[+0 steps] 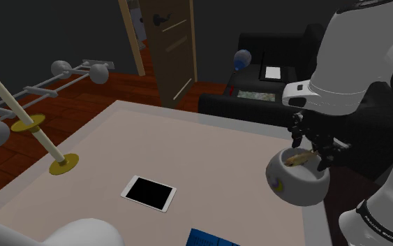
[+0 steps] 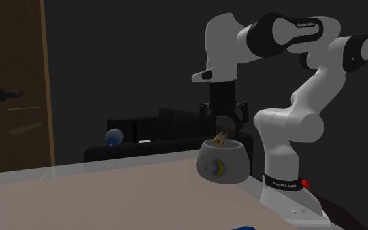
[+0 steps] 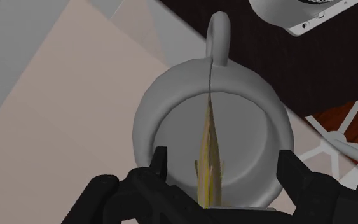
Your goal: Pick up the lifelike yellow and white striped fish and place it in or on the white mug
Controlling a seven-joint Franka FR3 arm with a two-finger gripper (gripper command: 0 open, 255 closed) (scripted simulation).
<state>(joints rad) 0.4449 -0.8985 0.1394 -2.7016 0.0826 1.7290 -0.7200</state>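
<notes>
Beige table bears the mug, fish inside, gripper spread above.

Smooth and mostly matt.
Between my jaws the mug looks smooth and plain with a soft sheen. The fish inside it is dull and finely streaked. My fingers are matt black, and the table beneath is even and matt.

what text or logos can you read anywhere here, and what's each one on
"FRANKA EMIKA": white letters on the arm's dark upper joint.
"FRANKA EMIKA": on the black base band low on the arm, only just legible.
The same band in the shoulder view: lettering too small to read.
The mug has no words, just a yellow crescent moon mark.
</notes>
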